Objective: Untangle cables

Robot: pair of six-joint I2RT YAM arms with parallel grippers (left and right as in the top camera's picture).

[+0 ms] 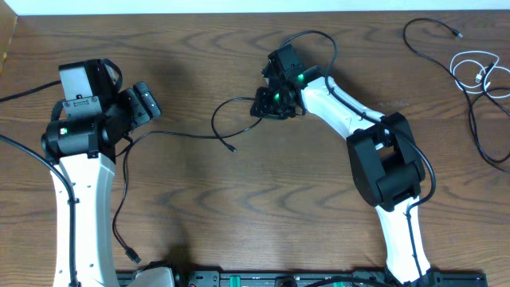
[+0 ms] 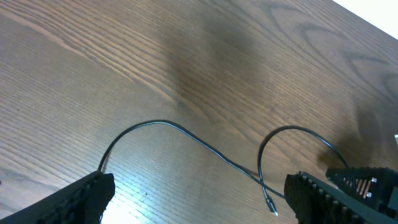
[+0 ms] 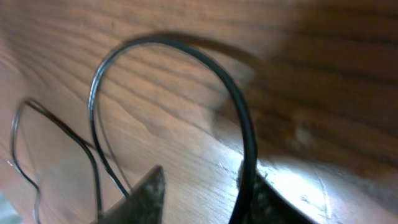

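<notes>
A thin black cable (image 1: 187,134) runs across the middle of the table, and one plug end (image 1: 233,148) lies free. Its loop rises into my right gripper (image 1: 267,102). In the right wrist view the cable (image 3: 236,93) arcs over and rests against the right finger, while a gap still shows between the jaws of the gripper (image 3: 202,193). My left gripper (image 1: 147,104) hangs wide open above the table with nothing in it (image 2: 199,199). The cable (image 2: 205,146) and its plug (image 2: 272,207) lie beyond those fingers. A white cable (image 1: 478,70) sits coiled at the far right.
Another thin black cord (image 1: 422,40) loops at the top right and runs down past the white coil toward the right edge. A plug (image 1: 133,257) lies by the left arm's base. Thin cord strands (image 3: 93,155) cross left of my right fingers.
</notes>
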